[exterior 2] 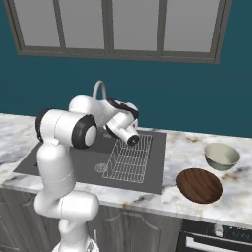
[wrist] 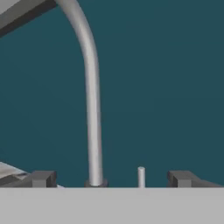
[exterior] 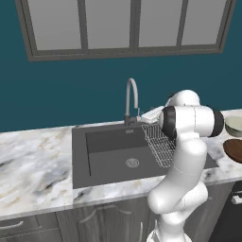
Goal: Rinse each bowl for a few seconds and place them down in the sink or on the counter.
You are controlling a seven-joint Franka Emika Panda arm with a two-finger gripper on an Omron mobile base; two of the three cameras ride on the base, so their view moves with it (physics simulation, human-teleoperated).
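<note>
Teal kitchen wall with a grey-framed window [exterior: 127,28] above a white-grey marble bench [exterior: 33,165] with tan and dark veins, over grey cabinets. Set into the bench is a wide dark grey rectangular sink [exterior: 113,153] with a round steel drain [exterior: 132,163]; a wire dish rack [exterior 2: 129,160] occupies its right portion. A curved chrome faucet [exterior: 132,101] rises at the sink's back edge.

Two bowls sit on the bench right of the sink, apart from the arm: a small pale cream-green bowl [exterior 2: 221,156] with glossy inside, farther back, and a dark reddish-brown round bowl [exterior 2: 199,185] just in front of it, near the bench's front edge. Neither is in the sink.

The white robot arm is folded over the sink, with its wrist above the rack. The end effector [wrist: 111,178] faces the faucet stem and the wall; its two dark fingertips [wrist: 41,178] stand wide apart, nothing between them but the faucet base and a small upright lever [wrist: 141,176] beyond.
</note>
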